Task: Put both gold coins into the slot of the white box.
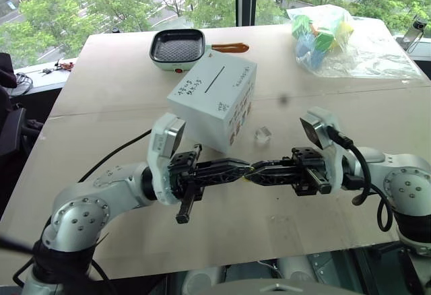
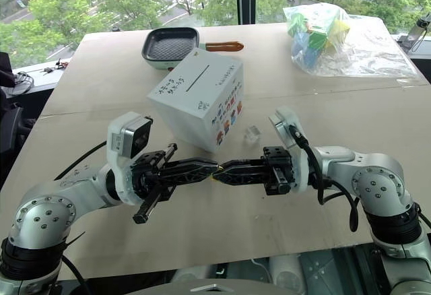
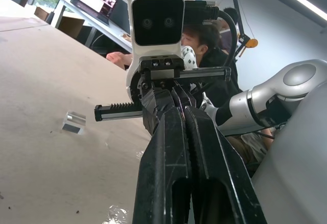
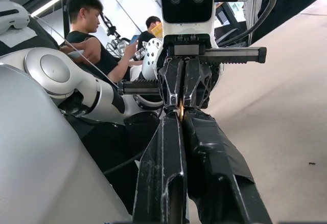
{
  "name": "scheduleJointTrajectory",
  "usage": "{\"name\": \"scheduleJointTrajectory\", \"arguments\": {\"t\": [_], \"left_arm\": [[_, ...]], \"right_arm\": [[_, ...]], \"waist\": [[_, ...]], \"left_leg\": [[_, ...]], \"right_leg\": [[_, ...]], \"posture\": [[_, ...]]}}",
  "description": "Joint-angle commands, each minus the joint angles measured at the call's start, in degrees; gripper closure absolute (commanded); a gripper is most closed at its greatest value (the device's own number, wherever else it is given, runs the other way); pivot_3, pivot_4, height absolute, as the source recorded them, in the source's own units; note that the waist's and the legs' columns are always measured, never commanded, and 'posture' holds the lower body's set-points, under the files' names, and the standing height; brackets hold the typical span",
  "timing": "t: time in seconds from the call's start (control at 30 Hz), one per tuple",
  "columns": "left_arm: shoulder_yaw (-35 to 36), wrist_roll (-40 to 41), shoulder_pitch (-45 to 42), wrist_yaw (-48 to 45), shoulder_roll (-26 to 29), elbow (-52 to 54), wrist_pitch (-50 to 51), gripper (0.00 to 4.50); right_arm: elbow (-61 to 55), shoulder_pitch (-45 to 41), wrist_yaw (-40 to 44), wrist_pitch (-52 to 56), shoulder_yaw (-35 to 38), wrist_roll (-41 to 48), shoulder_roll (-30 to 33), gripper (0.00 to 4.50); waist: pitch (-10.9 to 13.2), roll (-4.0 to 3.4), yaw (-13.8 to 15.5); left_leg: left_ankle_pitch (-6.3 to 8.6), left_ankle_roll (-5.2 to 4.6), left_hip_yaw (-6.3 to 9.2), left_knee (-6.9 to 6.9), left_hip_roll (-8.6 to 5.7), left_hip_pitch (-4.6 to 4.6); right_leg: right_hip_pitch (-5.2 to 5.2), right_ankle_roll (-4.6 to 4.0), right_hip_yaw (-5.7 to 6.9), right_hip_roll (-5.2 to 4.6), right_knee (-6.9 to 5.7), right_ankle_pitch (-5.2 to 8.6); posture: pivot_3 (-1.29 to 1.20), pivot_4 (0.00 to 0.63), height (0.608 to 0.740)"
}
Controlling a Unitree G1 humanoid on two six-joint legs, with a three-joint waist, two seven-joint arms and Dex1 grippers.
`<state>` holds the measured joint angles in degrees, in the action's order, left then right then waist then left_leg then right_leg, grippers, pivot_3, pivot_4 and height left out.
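Overhead, in the eye views, the left gripper [image 1: 241, 169] and right gripper [image 1: 254, 170] met tip to tip above the table [image 1: 101, 93], just in front of the box [image 1: 214, 101], both with their fingers pressed together. A speck of yellow at the meeting point was probably a coin [image 2: 217, 170], pinched where the tips touched; which gripper truly had it I could not tell. No second coin could be made out. The slot [image 1: 214, 80] ran across the box's top, unobstructed. A clear piece [image 1: 262, 133] lay beside the box, a pan [image 1: 177, 48] sat behind it, and a bag [image 1: 330, 36] lay far right. In the left wrist view the closed black fingers [image 3: 173, 147] ran up to the other gripper's tips, with the clear piece on the table off to one side and a person seated beyond. In the right wrist view a thin gold sliver sat edge-on at the closed fingertips [image 4: 176, 119], with people seated behind. The coin looked stiff, light, thin and slick, so it likely wanted a firm pinch on its flat faces, leaving an edge free for the slot; a loose handover risked dropping it.
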<state>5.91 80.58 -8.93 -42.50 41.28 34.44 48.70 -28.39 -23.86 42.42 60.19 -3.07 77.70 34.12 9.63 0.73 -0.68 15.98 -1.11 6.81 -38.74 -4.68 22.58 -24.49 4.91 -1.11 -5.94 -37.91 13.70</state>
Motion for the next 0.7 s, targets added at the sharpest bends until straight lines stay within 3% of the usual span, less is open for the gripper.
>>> {"name": "scheduleJointTrajectory", "arguments": {"t": [0.03,0.1,0.17,0.27,0.4,0.57,0.7], "left_arm": [[-1.48,-1.25,-0.17,0.26,0.68,1.47,0.99,4.44],[-1.55,-2.02,-0.17,0.61,0.71,1.44,1.0,4.44],[-1.48,-2.99,-0.39,1.23,0.55,1.1,0.84,4.5],[-0.34,-3.43,-1.09,1.85,0.35,-0.22,0.47,4.5],[2.02,-2.93,-1.79,2.57,0.64,-1.44,0.08,4.5],[7.77,-1.07,-2.23,4.04,2.37,-1.84,-0.8,4.5],[13.95,1.84,-4.5,8.76,4.28,-1.18,-1.88,4.5]], "right_arm": [[-1.95,-1.13,0.35,-0.47,0.39,2.09,-0.67,4.5],[-1.9,-1.08,0.13,-0.44,0.5,2.08,-0.75,4.5],[-1.84,-1.08,0.02,-0.48,0.54,1.84,-0.84,3.87],[-2.03,-0.96,0.35,-0.32,0.76,2.03,-0.6,2.72],[-2.42,-0.21,0.1,-0.63,1.42,1.11,0.15,0.87],[-1.73,2.3,3.86,-1.41,3.56,-3.14,5.79,0.87],[0.97,3.18,6.12,-6.61,5.86,-11.56,9.33,0.87]], "waist": [[0.0,0.0,0.0],[0.0,0.0,0.0],[0.0,0.0,0.0],[0.0,0.0,0.01],[0.0,0.0,-0.02],[0.01,0.01,0.1],[0.01,0.02,0.11]], "left_leg": [[0.0,0.0,0.0,0.0,0.0,0.0],[0.0,0.0,0.0,0.0,0.0,0.0],[0.0,0.0,0.0,0.0,0.0,0.0],[0.0,0.0,0.01,0.0,0.0,0.0],[0.0,0.0,0.01,0.0,0.0,0.0],[0.0,0.0,0.03,0.0,0.0,0.02],[0.0,0.0,0.04,0.0,-0.01,0.03]], "right_leg": [[0.0,0.0,0.0,0.0,0.0,0.0],[0.0,0.0,0.0,0.0,0.0,0.0],[0.0,0.0,0.0,0.0,0.0,0.0],[0.0,0.0,0.01,0.0,0.0,0.0],[0.0,0.0,0.01,0.0,0.0,0.0],[0.0,0.0,0.03,0.0,0.02,0.0],[0.0,0.01,0.05,-0.01,0.03,0.0]], "posture": [[0.0,0.15,0.721],[0.0,0.15,0.721],[0.0,0.15,0.721],[0.0,0.15,0.721],[0.0,0.15,0.721],[0.0,0.15,0.721],[0.0,0.15,0.721]]}}
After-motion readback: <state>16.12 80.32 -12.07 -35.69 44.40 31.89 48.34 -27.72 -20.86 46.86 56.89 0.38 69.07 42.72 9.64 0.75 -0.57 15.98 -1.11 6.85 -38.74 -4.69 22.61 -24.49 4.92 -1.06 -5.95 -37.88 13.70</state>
